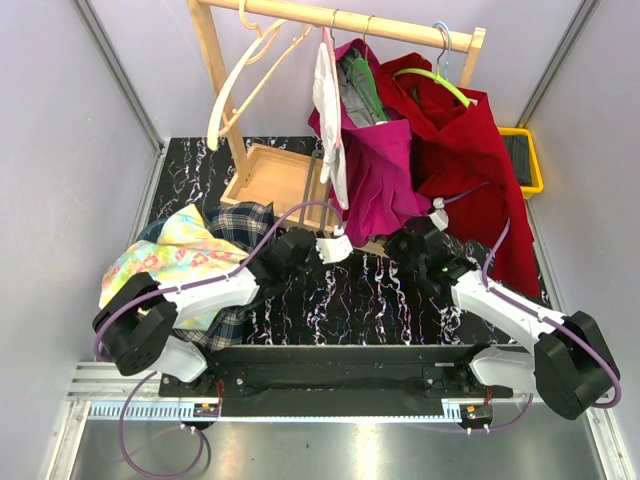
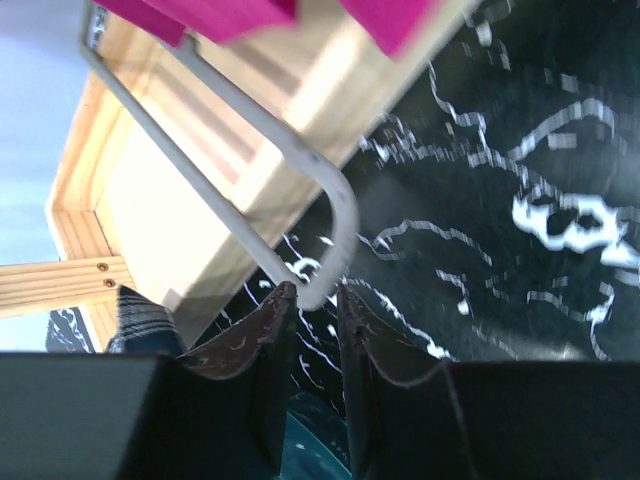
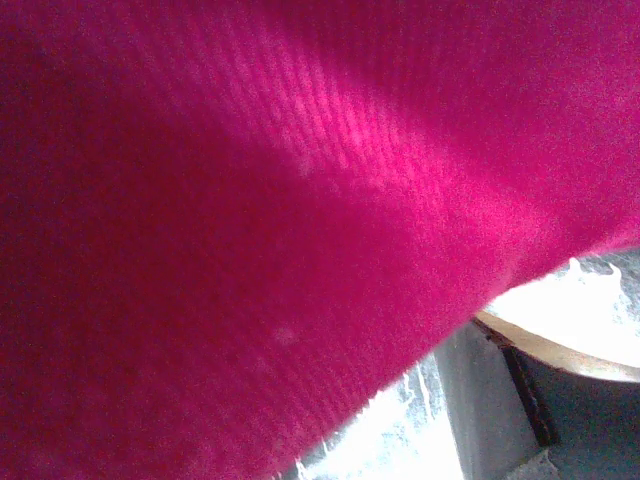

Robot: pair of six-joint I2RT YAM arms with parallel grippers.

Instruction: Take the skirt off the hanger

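- Near the arm bases, the black marbled table [image 1: 350, 300] carries a pile of clothes [image 1: 175, 255] on its left side, so some garments are off the rack already.
- The left claw [image 2: 312, 295] is narrow. Its 2 fingers stand on both sides of the bent corner of a gray metal bar [image 2: 345, 215], but it is not yet closed on this bar. I judge the bar is part of the skirt's hanger, but I cannot be sure.
- The right claw [image 1: 418, 238] is just beside the lower edge of the skirt [image 1: 385, 170]. Its wrist camera sees almost only pink cloth [image 3: 250, 200]. The jaws stand wide and I see no cloth clamped, so I take it as released.
- Behind the claws, a wooden tray [image 1: 270, 180] lies at the foot of the rack.
- The pink skirt hangs from the wooden rail [image 1: 300, 12], between a white garment [image 1: 328, 110] and a red garment [image 1: 470, 150].
- Progress: the skirt is not yet off the hanger. The hanger is not yet secured. What is left, in my judgement, is to secure the hanger, grasp the cloth with the right claw and pull it free.
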